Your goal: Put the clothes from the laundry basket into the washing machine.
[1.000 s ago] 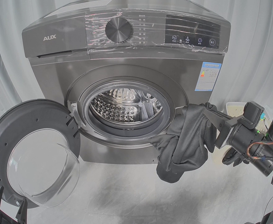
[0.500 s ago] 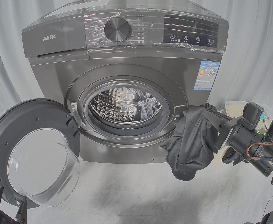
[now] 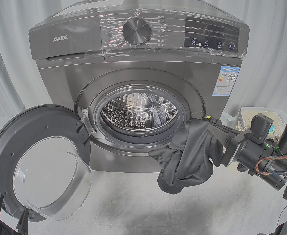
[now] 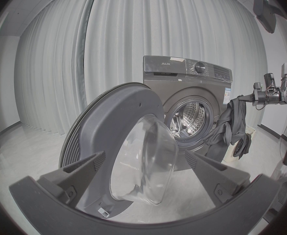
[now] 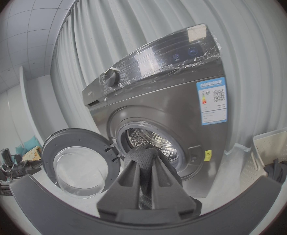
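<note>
Now, in the head view, the right gripper [image 3: 211, 124] is clamping the dark grey garment [image 3: 187, 154] at centre right of the frame, its long axis hanging downward, just right of and below the washing machine's drum opening [image 3: 140, 115]; the left gripper [image 3: 11, 208] is sitting spread wide at the lower left corner. In the left wrist view, the garment is dangling beside that opening, well apart from the left gripper. In the right wrist view, the opening is lying straight beyond the closed fingers [image 5: 130, 186], so the right arm is looking nearer.
</note>
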Tool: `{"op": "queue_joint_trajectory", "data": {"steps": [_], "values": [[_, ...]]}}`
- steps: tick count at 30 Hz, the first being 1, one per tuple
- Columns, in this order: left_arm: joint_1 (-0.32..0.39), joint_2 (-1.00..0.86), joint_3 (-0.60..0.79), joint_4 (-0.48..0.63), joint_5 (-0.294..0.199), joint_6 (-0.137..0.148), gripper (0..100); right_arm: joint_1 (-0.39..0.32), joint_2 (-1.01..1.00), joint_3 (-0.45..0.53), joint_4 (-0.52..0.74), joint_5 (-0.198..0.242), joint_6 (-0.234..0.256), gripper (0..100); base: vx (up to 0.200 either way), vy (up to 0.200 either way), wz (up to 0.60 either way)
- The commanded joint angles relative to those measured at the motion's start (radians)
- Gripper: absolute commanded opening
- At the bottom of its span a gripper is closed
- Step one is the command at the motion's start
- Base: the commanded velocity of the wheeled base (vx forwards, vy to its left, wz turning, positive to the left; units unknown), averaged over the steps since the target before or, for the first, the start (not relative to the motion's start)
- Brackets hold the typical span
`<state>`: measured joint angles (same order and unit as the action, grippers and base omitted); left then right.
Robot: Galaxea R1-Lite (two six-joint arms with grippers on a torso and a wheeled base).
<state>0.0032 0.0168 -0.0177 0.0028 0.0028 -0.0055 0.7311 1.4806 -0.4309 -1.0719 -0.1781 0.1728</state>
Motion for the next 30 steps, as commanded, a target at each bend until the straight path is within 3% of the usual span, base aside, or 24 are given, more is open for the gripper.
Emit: {"op": "queue_joint_trajectory", "data": {"steps": [1,5,13,15,16,19,23,27,30], "values": [[0.0,-0.012,0.016,0.0,0.0,-0.002,100,0.03,0.024,0.004,-0.011,0.011,0.01,0,0.0,0.0,0.0],[0.0,-0.014,0.015,0.0,0.0,-0.001,100,0.076,0.055,-0.005,-0.013,0.008,0.051,0,0.0,0.0,0.0],[0.0,-0.015,-0.018,-0.026,-0.014,0.016,100,0.099,0.082,-0.048,-0.045,-0.001,0.057,0,0.0,0.0,0.0],[0.006,0.008,-0.117,-0.04,-0.052,0.013,100,0.099,0.09,-0.068,-0.054,-0.001,0.06,0,0.0,0.0,0.0],[0.009,0.052,-0.186,-0.032,-0.101,0.016,100,0.099,0.096,-0.081,-0.056,0.0,0.065,0,0.0,0.0,0.0],[0.014,0.187,-0.214,-0.029,-0.244,0.038,100,0.102,0.132,-0.135,-0.056,0.005,0.083,0,0.0,0.0,0.0],[0.008,0.408,-0.235,-0.06,-0.366,0.056,100,0.114,0.176,-0.186,-0.057,0.008,0.102,0,0.0,0.0,0.0],[-0.037,0.609,-0.275,-0.164,-0.418,0.064,100,0.113,0.219,-0.216,-0.059,0.009,0.109,0,0.0,0.0,0.0],[-0.08,0.693,-0.277,-0.224,-0.417,0.068,100,0.113,0.237,-0.232,-0.068,0.009,0.114,0,0.0,0.0,0.0]]}}
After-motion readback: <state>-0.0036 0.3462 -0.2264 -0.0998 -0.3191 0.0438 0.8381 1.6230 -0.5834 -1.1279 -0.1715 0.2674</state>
